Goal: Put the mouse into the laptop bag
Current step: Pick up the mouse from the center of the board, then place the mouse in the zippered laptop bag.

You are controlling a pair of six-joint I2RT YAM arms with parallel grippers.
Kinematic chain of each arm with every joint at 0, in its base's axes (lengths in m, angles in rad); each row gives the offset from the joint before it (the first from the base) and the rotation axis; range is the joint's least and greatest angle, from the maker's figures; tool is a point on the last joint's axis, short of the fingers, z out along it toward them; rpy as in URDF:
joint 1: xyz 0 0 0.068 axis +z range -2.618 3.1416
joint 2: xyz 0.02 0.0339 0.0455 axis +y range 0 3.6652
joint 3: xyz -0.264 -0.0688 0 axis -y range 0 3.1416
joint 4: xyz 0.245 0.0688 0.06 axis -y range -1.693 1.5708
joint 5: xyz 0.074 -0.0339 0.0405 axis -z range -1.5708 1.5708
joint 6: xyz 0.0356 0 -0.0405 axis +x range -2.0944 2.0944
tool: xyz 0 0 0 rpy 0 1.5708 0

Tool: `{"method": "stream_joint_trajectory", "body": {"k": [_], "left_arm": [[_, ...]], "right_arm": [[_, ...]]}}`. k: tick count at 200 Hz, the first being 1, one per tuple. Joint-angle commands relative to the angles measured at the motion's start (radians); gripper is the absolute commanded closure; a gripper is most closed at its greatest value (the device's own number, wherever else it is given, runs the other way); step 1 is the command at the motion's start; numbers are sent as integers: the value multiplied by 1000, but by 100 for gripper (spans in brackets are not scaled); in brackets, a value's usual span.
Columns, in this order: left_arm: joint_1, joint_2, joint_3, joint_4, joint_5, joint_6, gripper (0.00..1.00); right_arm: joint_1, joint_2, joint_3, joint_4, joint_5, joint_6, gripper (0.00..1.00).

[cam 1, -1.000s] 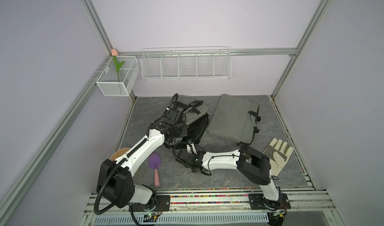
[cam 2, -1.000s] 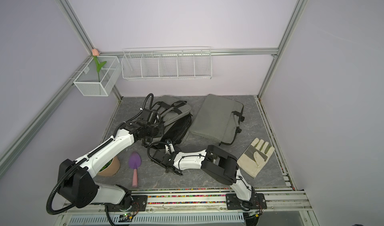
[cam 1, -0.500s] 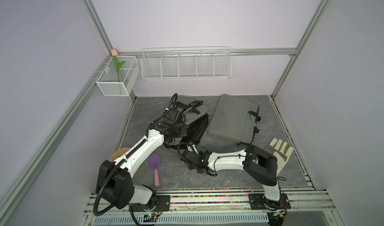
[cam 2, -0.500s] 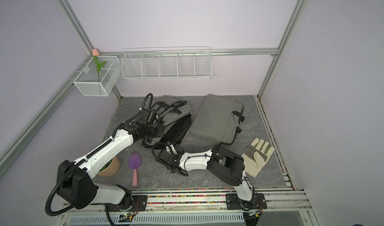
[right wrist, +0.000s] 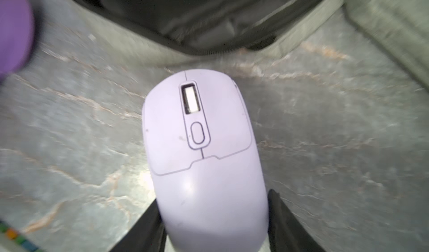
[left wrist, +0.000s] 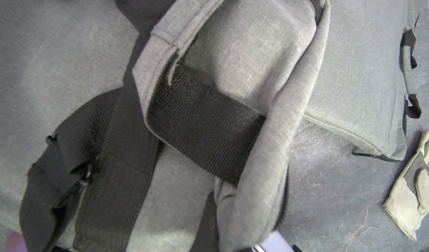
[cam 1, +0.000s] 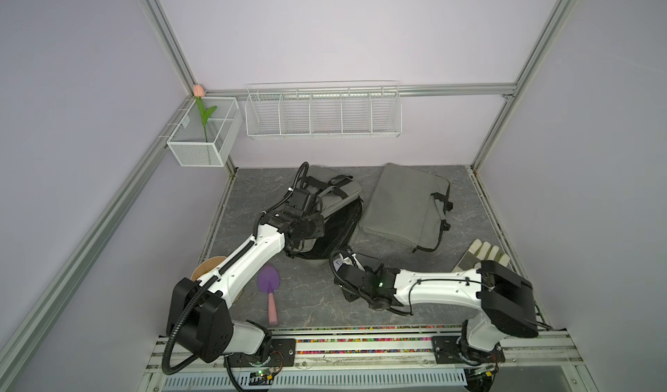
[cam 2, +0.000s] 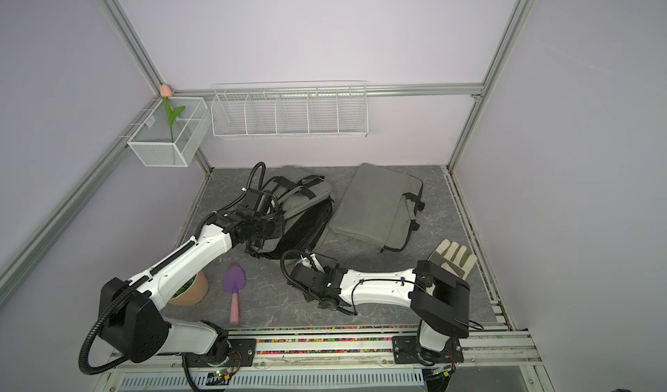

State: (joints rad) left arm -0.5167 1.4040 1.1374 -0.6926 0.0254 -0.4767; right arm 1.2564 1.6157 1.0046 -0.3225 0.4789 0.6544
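Note:
In the right wrist view a lavender mouse sits between the two black fingers of my right gripper, which is shut on its rear sides just above the floor. Just beyond the mouse's nose gapes the black-lined mouth of the grey laptop bag. In both top views the right gripper is low beside that mouth and covers most of the mouse. My left gripper is shut on the bag's grey upper flap and holds it up.
A flat grey bag with handles lies right of the open one. A work glove lies at the right edge. A purple trowel and a brown pot are at the front left. Wire baskets hang on the back wall.
My right arm has shifted to the right with the mouse in its gripper, its elbow swinging out towards the glove. The left arm still holds the flap in the same place.

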Motion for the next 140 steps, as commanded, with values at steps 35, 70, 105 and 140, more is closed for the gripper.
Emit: {"method": "stream_joint_trajectory", "body": {"k": [35, 70, 105, 140], "left_arm": [[6, -27, 5, -4, 121, 0, 100], [6, -65, -1, 28, 219, -20, 100], [6, -87, -14, 55, 230, -26, 100], [12, -67, -13, 58, 220, -38, 100]], "right_arm": [[-59, -16, 110, 35, -10, -190, 63], [-126, 101, 173, 158, -110, -256, 63], [-167, 268, 287, 248, -222, -319, 63], [-179, 367, 353, 295, -281, -315, 63]]}}
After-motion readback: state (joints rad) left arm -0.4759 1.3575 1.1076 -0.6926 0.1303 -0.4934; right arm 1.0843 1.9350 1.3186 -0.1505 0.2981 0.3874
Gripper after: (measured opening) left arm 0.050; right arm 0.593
